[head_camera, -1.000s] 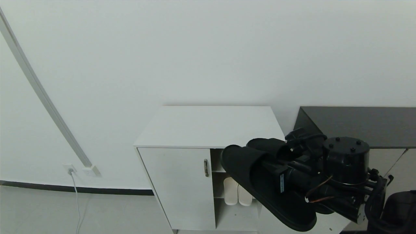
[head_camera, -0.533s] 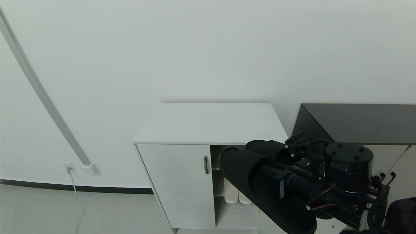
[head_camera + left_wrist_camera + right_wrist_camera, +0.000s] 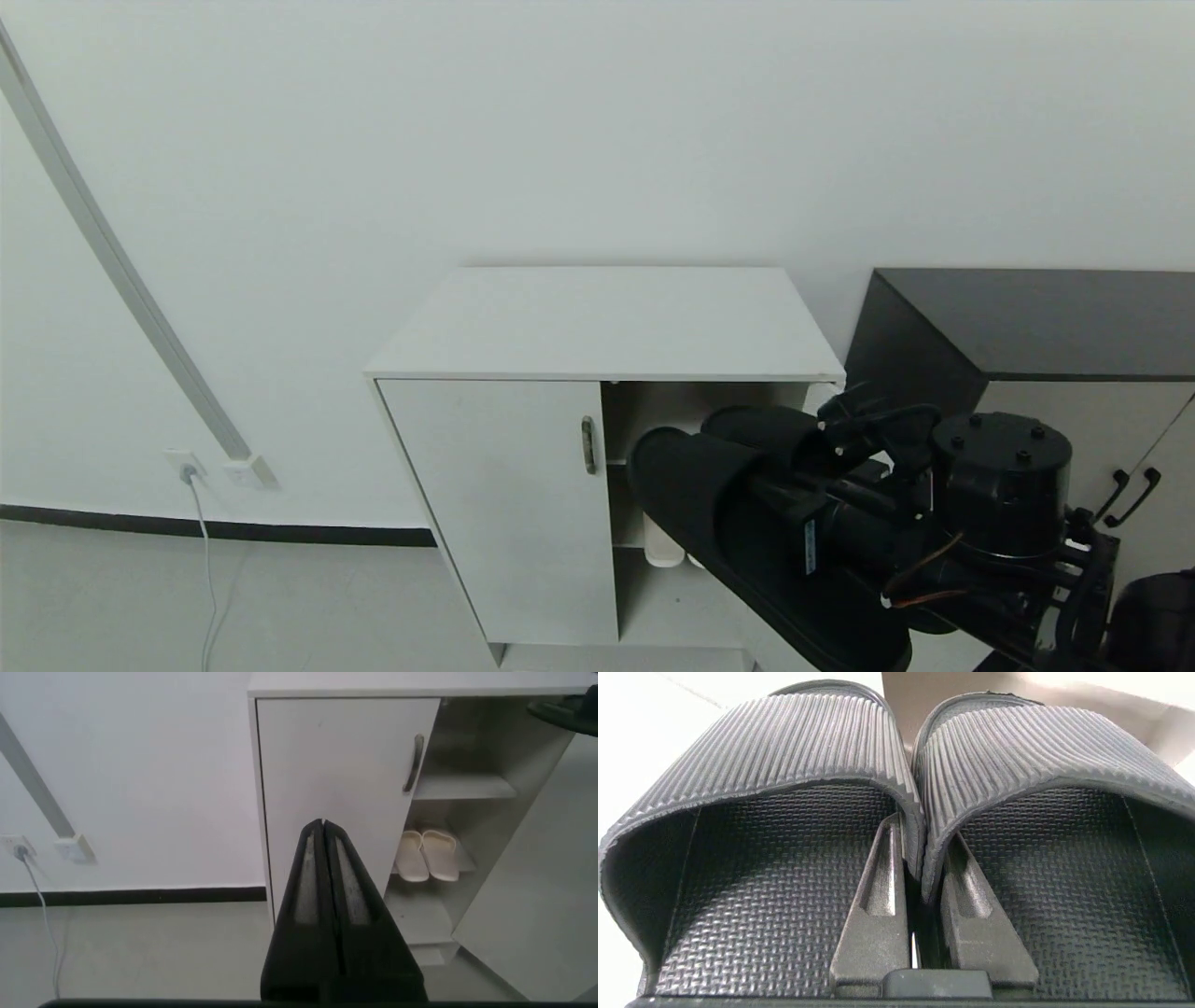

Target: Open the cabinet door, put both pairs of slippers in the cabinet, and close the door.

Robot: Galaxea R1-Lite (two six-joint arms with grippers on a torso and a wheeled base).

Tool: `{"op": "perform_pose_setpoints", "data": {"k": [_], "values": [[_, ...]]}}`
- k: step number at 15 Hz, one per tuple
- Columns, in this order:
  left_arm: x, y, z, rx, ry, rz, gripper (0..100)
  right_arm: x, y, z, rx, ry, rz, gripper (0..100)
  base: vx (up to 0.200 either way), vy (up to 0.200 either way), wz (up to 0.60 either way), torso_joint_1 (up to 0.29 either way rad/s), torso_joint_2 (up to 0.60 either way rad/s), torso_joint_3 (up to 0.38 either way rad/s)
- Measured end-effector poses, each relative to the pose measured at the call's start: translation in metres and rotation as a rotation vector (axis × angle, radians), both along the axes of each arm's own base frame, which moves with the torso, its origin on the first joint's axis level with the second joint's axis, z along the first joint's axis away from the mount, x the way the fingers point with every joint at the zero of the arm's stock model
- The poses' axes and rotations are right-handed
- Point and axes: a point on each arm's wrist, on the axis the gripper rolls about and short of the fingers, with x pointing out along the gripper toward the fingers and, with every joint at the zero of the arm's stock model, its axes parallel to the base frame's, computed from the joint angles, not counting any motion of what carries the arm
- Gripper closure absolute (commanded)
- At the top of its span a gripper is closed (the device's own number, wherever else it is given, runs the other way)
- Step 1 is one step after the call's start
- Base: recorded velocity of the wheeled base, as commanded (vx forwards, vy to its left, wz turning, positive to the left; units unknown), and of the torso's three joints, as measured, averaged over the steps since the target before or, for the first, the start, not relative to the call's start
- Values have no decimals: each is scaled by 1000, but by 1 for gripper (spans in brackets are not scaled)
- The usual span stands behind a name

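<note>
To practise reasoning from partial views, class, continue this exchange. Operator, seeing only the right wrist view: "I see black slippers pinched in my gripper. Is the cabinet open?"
Observer: Yes. In the head view the right half of the cabinet stands open, while the left door is shut.
Operator: Is anything inside where my black slippers would go?
Observer: A pair of white slippers sits inside the open half, as seen from the left wrist.
Operator: And the left gripper?
Observer: The left gripper is shut with nothing in it, and it faces the cabinet front.
</note>
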Motion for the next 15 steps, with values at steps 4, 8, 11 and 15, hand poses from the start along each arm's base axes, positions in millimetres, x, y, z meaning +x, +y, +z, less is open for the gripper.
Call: {"op": "perform_pose_setpoints", "data": {"k": [4, 8, 11, 15], "values": [[0, 0, 0, 0, 0, 0, 100, -1, 1, -1, -3, 4, 4, 100, 0, 0, 0, -222, 543, 321], [0, 0, 0, 0, 0, 0, 100, -1, 1, -2, -7, 6, 7, 100, 0, 0, 0, -193, 522, 317], [0, 0, 0, 1, 0, -1, 100, -1, 2, -3, -9, 6, 8, 100, 0, 0, 0, -180, 497, 315], [0, 0, 0, 1, 1, -1, 100, -1, 2, -4, -19, 5, 13, 100, 0, 0, 0, -146, 482, 331]]}}
